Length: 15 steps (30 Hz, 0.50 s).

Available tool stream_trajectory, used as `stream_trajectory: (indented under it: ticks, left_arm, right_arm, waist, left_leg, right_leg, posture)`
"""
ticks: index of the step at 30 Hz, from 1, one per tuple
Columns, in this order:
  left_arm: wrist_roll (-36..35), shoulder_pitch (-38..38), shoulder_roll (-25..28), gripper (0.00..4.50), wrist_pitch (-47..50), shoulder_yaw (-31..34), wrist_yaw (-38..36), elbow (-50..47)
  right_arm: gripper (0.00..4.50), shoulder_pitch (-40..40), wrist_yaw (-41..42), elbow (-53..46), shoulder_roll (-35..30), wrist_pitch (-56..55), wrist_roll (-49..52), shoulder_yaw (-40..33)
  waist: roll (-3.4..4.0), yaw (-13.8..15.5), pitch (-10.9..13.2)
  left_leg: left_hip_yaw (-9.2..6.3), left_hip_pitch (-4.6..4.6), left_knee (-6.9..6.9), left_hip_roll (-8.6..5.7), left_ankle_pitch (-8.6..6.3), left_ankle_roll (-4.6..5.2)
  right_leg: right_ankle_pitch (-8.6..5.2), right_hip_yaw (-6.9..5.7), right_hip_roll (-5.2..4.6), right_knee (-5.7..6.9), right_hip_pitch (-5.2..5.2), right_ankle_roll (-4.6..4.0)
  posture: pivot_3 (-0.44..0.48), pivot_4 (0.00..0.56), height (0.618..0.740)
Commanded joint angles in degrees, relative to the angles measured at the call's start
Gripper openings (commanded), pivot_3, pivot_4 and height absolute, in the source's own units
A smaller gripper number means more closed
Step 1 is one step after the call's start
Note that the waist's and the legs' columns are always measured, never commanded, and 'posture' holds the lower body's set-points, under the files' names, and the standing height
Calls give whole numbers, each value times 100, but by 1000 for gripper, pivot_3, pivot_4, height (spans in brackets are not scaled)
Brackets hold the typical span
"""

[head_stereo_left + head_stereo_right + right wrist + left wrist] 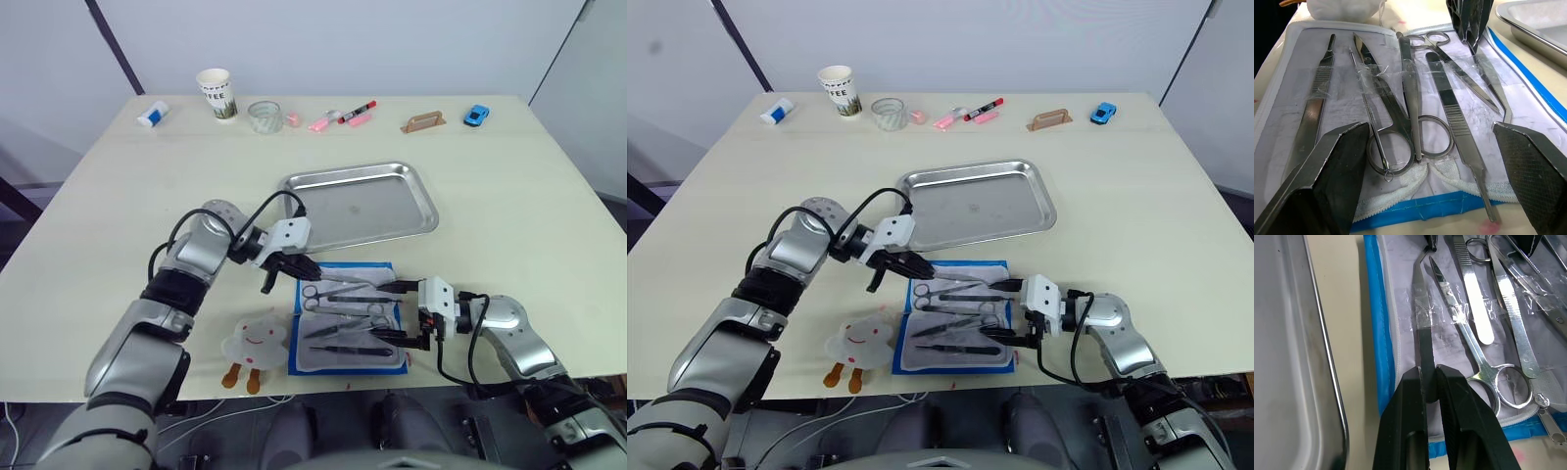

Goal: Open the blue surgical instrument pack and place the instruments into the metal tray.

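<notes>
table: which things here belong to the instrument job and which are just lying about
Job: open blue fabric instrument pack, slim silver metal instruments, shiny rectangular steel tray.

Lying about: white plush toy, paper coffee cup, pink markers, small blue toy car.

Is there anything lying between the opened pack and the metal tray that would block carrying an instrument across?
Nothing visible does. The blue surgical instrument pack lies open just in front of the metal tray, with bare table between. The left gripper is shut on a dark-handled instrument at the pack's tray-side edge.

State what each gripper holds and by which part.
The left gripper is shut on the dark handle end of a bent-tipped instrument lying in the opened pack. The right gripper is open, holding nothing.
</notes>
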Motion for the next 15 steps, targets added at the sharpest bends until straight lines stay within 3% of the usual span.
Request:
stream_trajectory:
  ticks: [1, 15]
  left_arm:
    - [-29, -83, 141, 36, -65, 182, -37, -48]
    - [-155, 59, 334, 36, -162, 283, -49, -55]
  right_arm:
    - [4389, 186, -393, 525, -144, 484, -691, 228]
    - [4389, 229, -463, 524, -147, 588, -686, 256]
  waist:
    - [0, -2, 0]
    - [0, -6, 0]
  left_leg:
    - [-1, 0, 0, 0, 0, 0]
    - [0, 1, -1, 1, 0, 0]
  right_leg:
    - [0, -1, 0, 0, 0, 0]
    - [0, 0, 1, 0, 0, 0]
  posture:
    - [0, 150, 725]
    - [0, 150, 725]
